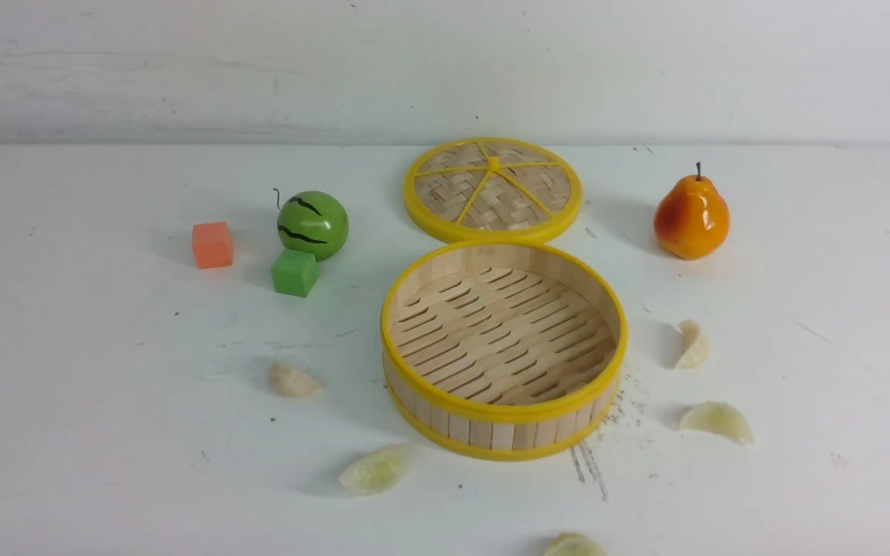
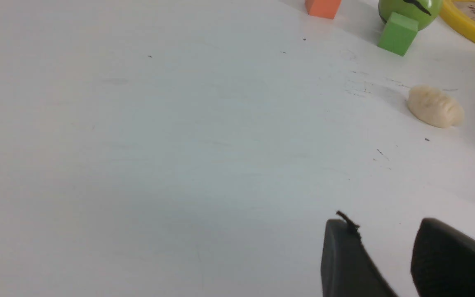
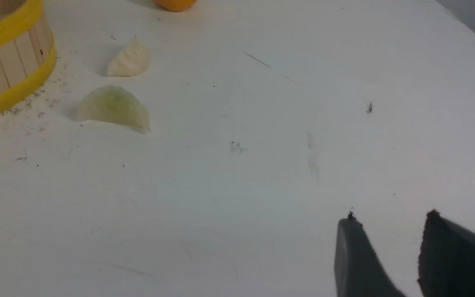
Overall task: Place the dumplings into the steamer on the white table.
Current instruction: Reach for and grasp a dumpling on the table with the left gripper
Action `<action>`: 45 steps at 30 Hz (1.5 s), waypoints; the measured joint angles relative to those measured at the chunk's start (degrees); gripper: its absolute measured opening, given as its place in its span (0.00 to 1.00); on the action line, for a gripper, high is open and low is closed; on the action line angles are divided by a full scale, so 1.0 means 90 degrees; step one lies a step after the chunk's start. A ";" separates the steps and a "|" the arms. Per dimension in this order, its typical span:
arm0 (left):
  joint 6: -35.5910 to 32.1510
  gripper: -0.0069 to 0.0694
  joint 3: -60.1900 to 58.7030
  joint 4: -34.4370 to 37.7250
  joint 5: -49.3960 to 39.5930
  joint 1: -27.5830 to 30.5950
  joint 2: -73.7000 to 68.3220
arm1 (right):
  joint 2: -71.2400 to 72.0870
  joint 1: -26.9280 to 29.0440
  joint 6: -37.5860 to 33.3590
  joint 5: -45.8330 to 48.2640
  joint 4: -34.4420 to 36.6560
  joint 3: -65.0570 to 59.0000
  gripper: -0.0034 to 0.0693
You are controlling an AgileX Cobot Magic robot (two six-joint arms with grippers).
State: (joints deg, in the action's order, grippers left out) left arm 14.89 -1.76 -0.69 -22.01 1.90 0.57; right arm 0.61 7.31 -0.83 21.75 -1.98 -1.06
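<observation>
Dumplings (image 1: pixel 374 469) ringed the steamer (image 1: pixel 503 434), one at the white table's (image 1: pixel 105 432) near edge; left gripper (image 2: pixel 386 231) and right gripper (image 3: pixel 390 225) hung parted, empty.

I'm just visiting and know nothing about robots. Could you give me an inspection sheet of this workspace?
Surface: white table, scuffed, dark scratches beside the steamer.
Job's things: steamer open and empty; five dumplings on the table outside it, two left, two right, one in front, cut by the picture edge.
Clutter: lid lying flat behind the steamer; orange cube, green cube, toy watermelon, pear.
Grippers: left gripper and right gripper both open, holding nothing.
Cables: nothing seen.
Surroundings: white wall behind the table.
</observation>
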 joint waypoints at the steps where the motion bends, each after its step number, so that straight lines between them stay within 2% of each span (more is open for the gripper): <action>1: 0.0000 0.40 0.0000 0.0000 0.0000 0.0000 0.0000 | 0.0000 0.0000 0.0000 0.0000 0.0000 0.0000 0.38; 30: 0.0000 0.40 0.0000 0.0000 0.0000 0.0000 0.0000 | 0.0000 0.0000 0.0006 0.0000 -0.0012 0.0000 0.38; 45: 0.0000 0.40 0.0000 0.0000 0.0000 0.0000 0.0000 | 0.0000 0.0000 0.0006 0.0005 -0.0308 0.0000 0.38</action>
State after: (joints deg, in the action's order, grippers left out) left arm 14.89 -1.76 -0.69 -22.01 1.90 0.57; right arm 0.61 7.31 -0.78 21.80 -4.75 -1.06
